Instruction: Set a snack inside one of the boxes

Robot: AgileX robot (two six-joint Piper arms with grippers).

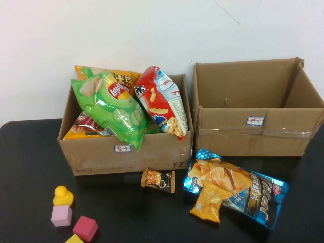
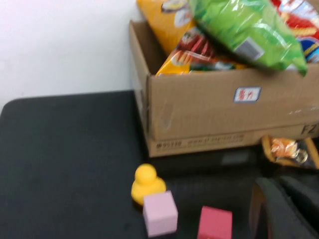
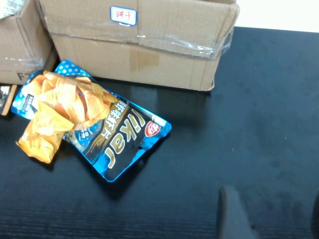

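Nothing is grasped yet. The left end effector and right end effector hover high above the table at frame bottom, finger spread impossible to tell. Next, reach the blue foil chip bag lower right and lift it to the empty brown cardboard box upper right.

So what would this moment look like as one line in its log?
left gripper: high above table | right gripper: above table | blue chip bag: on table | right box: empty | left box: full

high view overlooks both boxes; wrist views sit closer.
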